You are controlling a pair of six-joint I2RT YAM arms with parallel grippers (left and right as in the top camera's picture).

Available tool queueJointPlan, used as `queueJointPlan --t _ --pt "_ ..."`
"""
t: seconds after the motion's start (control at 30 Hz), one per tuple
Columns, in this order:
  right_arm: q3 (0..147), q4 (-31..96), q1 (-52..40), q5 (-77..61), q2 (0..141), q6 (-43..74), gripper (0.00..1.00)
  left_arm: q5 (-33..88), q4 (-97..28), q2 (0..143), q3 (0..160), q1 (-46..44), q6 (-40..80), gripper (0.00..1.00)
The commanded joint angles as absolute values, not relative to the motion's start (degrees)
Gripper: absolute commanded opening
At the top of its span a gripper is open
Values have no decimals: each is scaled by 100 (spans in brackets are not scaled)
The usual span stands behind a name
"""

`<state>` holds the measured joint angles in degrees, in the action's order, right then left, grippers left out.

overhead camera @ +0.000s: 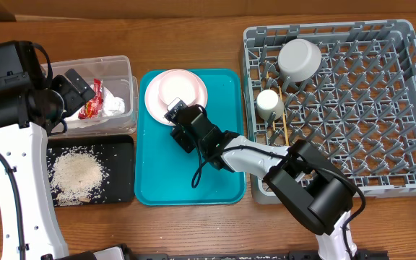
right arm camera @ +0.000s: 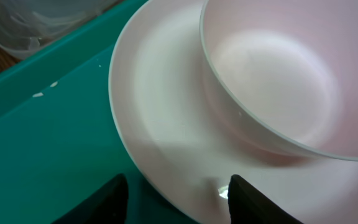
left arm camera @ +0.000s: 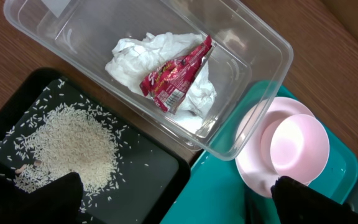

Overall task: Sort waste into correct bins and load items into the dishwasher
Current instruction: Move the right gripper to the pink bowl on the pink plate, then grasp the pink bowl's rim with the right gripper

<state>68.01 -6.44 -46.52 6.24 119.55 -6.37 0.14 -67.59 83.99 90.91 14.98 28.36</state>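
Observation:
A pale pink plate (overhead camera: pixel 157 97) with a pink-white bowl (overhead camera: pixel 181 88) on it sits at the back of the teal tray (overhead camera: pixel 215 166). My right gripper (overhead camera: pixel 177 115) is open at the plate's near rim; in the right wrist view its fingers (right arm camera: pixel 176 202) straddle the edge of the plate (right arm camera: pixel 160 112) below the bowl (right arm camera: pixel 278 81). My left gripper (overhead camera: pixel 76 88) hovers open and empty over the clear tub (overhead camera: pixel 121 65). The tub holds a white napkin (left arm camera: pixel 135 56) and a red wrapper (left arm camera: pixel 176 78). Rice (left arm camera: pixel 73 146) lies in the black tray (overhead camera: pixel 118 180).
The grey dish rack (overhead camera: pixel 403 94) stands at the right with an upturned grey bowl (overhead camera: pixel 300 58), a cream cup (overhead camera: pixel 269 103) and wooden chopsticks (overhead camera: pixel 285 126) at its left side. A few rice grains (right arm camera: pixel 42 92) lie on the teal tray.

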Motion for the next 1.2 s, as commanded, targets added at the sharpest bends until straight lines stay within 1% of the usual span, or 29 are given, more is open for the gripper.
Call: queueJointPlan --t 0.0,0.13,0.27,0.4,0.8,0.93,0.97,1.07,1.17 --pt "6796 -681 -4523 637 11998 -648 51 -58 -6748 8313 9188 1459 2788 100" --pt "6796 -639 -4486 545 11998 -648 50 -58 -6748 8313 9188 1461 2788 100" --pt "6796 -567 -4488 250 11998 -648 46 -58 -6748 8313 9188 1461 2788 100" --pt "6796 -263 -4488 248 11998 -648 36 -58 -6748 8313 9188 1461 2786 100" --pt "6799 266 -4506 246 11806 -646 36 -58 -6748 8313 9188 1461 2786 100" --pt "6799 709 -4532 246 11483 -644 24 -58 -6748 8313 9188 1461 2788 100" --pt "6799 843 -4536 244 11393 -637 19 -58 -6748 8313 9188 1461 2786 100" --pt "6799 1186 -4543 134 11185 -580 17 -58 -6748 8313 9188 1461 2786 100" --pt "6799 1503 -4547 -355 11041 -578 16 -58 -6748 8313 9188 1461 2786 100"
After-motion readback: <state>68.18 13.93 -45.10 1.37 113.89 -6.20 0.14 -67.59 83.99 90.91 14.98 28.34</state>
